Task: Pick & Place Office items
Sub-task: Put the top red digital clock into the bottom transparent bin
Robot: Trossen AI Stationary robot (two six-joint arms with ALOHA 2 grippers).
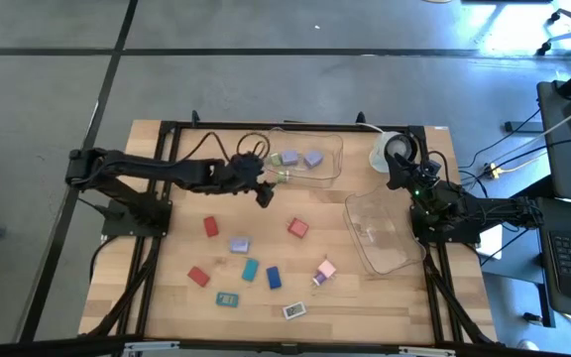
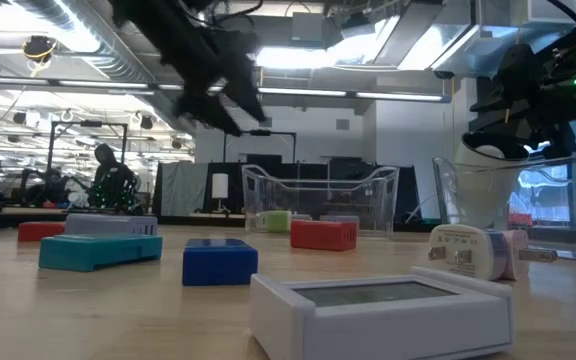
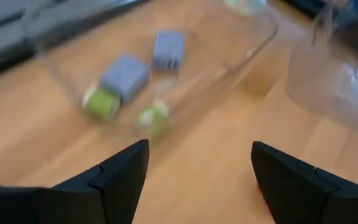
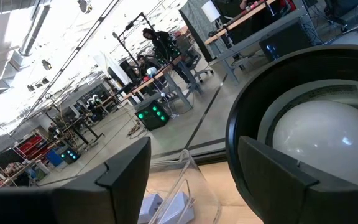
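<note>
Left gripper (image 1: 263, 191) hangs with its fingers spread and nothing between them, above the desk just in front of the far tub (image 1: 327, 164), which sits against the desk's far edge. That tub already holds two lavender blocks (image 1: 300, 159) and two green pieces (image 3: 102, 102).

My reading is that the step in hand is fetching another item. Nearest candidates, left to right, are the red block (image 1: 210, 227), the lavender piece (image 1: 240, 244) and the red block (image 1: 297, 228) toward the desk's middle. More lie nearer the front edge, among them a teal block (image 1: 250, 269), a blue block (image 1: 275, 277) and a pink piece (image 1: 325, 271).

To do it well, I would pick one block standing clear of its neighbours, come straight down, and close across its narrow sides.

Right gripper (image 1: 398, 162), also spread and empty, waits by the far right corner over the round white-and-black object (image 4: 328, 140), behind the second tub (image 1: 397, 248).
</note>
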